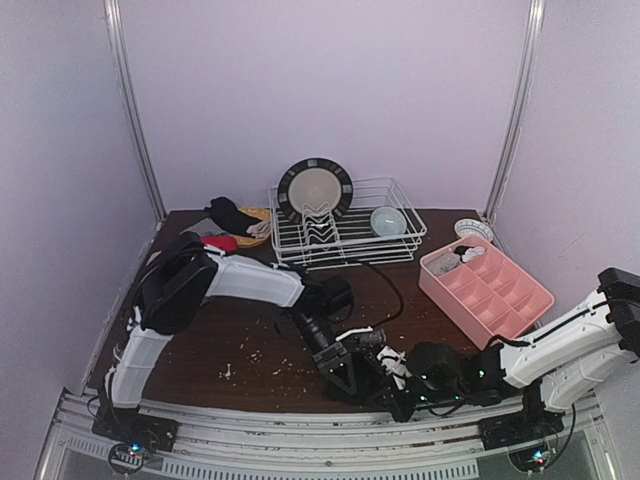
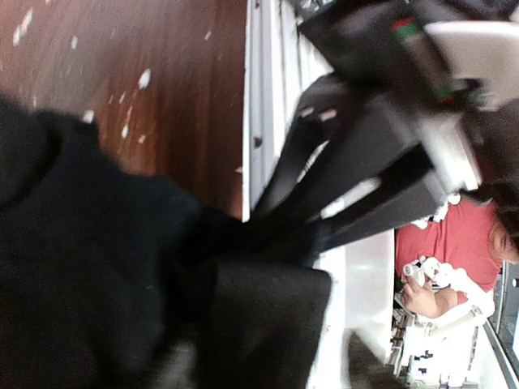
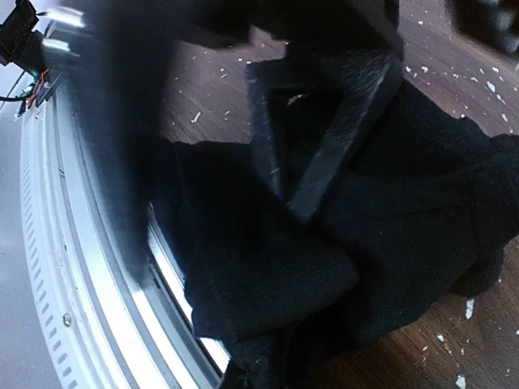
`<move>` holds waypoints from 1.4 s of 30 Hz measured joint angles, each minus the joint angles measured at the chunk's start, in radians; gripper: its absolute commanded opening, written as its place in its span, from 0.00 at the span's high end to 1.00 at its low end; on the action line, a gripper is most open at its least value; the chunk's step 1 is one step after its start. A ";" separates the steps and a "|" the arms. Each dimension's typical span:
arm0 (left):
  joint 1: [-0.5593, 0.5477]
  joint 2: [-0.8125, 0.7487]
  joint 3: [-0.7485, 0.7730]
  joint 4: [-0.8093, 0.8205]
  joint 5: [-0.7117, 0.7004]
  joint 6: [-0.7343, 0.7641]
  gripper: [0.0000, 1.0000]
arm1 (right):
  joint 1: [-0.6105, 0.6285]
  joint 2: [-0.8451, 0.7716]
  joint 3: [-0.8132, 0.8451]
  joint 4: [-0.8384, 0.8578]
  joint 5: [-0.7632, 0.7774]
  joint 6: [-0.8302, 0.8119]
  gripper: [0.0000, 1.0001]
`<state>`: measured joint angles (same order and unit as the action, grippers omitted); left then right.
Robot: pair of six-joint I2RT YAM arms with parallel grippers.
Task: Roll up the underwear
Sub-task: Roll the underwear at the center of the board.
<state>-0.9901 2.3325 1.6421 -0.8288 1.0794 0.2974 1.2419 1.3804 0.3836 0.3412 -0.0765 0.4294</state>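
Note:
A black underwear lies bunched on the brown table at its near edge, between both grippers. My right gripper is shut on a folded edge of it, over the metal rail. My left gripper stands right against it from the left. Its triangular finger rests on the cloth, the other is a blur set apart, and the jaws look open. In the left wrist view the black underwear fills the left side and the right gripper's fingers reach in from the upper right. More underwear, black, red and beige, is heaped at the back left.
A white wire dish rack at the back holds a plate and a bowl. A pink compartment tray sits at the right with a grey cloth in one cell. Crumbs dot the table. A metal rail runs along the front.

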 measured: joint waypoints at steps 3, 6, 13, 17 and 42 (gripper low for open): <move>-0.001 -0.036 -0.002 0.009 -0.010 -0.019 0.02 | -0.015 0.000 -0.016 0.032 -0.028 0.019 1.00; -0.006 -0.063 -0.025 0.041 -0.053 -0.034 0.02 | -0.032 0.000 -0.030 0.061 -0.055 0.039 1.00; -0.004 -0.183 -0.164 0.208 -0.260 -0.103 0.02 | -0.075 0.000 -0.057 0.117 -0.122 0.085 1.00; -0.002 -0.290 -0.311 0.327 -0.463 -0.167 0.02 | -0.116 0.000 -0.081 0.155 -0.169 0.114 1.00; -0.079 -0.849 -1.017 1.120 -0.704 0.013 0.02 | -0.230 0.098 -0.074 0.236 -0.404 0.155 1.00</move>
<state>-1.0687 1.4834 0.6254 0.2916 0.3756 0.3099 1.0119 1.4780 0.3099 0.5774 -0.4808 0.5846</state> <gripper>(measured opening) 0.977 0.047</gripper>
